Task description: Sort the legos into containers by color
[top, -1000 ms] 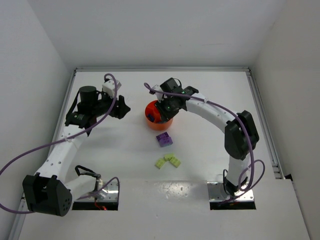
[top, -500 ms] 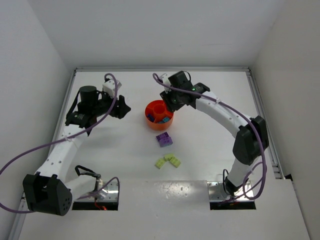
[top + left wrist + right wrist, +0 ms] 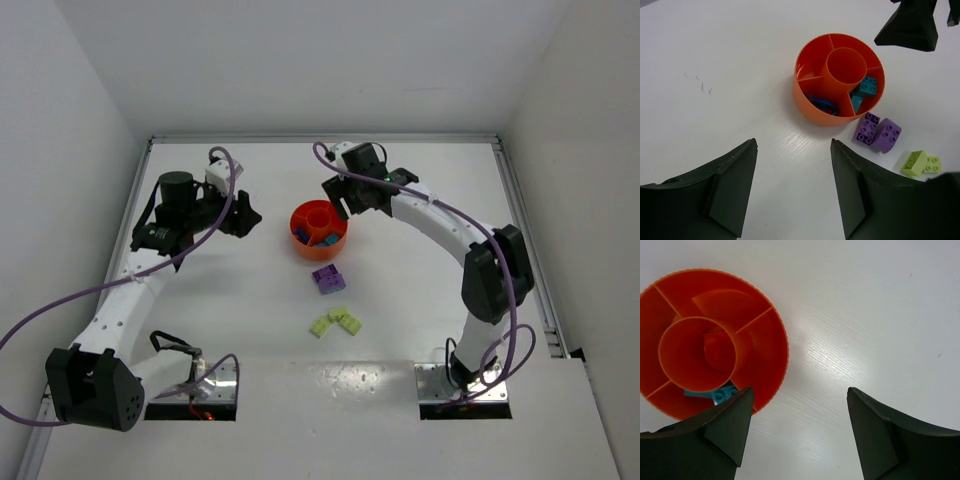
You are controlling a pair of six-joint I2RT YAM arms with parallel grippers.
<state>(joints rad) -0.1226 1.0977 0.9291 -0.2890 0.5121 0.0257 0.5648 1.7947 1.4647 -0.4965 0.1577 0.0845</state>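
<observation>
Top view: the right gripper (image 3: 343, 203) now stands off the upper-right edge of the orange bowl (image 3: 314, 250). One second earlier it hung directly over the bowl and hid most of it; half a second earlier it had already drawn back to the rim. The bowl is now fully exposed, at centre frame on the white table (image 3: 250, 300). The left gripper (image 3: 246, 215), to the bowl's left, and the loose bricks show no change.

Right wrist view: the right gripper (image 3: 799, 396) is spread wide with nothing between its fingers, and the bowl (image 3: 765, 365) lies at the left of the frame. Left wrist view: the left gripper (image 3: 793, 150) is partly open and empty.

Teal legos lie in the bowl's (image 3: 805, 107) lower-right outer section and blue legos in its lower-left one. The purple legos (image 3: 877, 132) lie side by side just below and right of the bowl, long axes running upper right to lower left. The yellow-green legos (image 3: 336, 322) lie lower still, their group stretched roughly left to right.
</observation>
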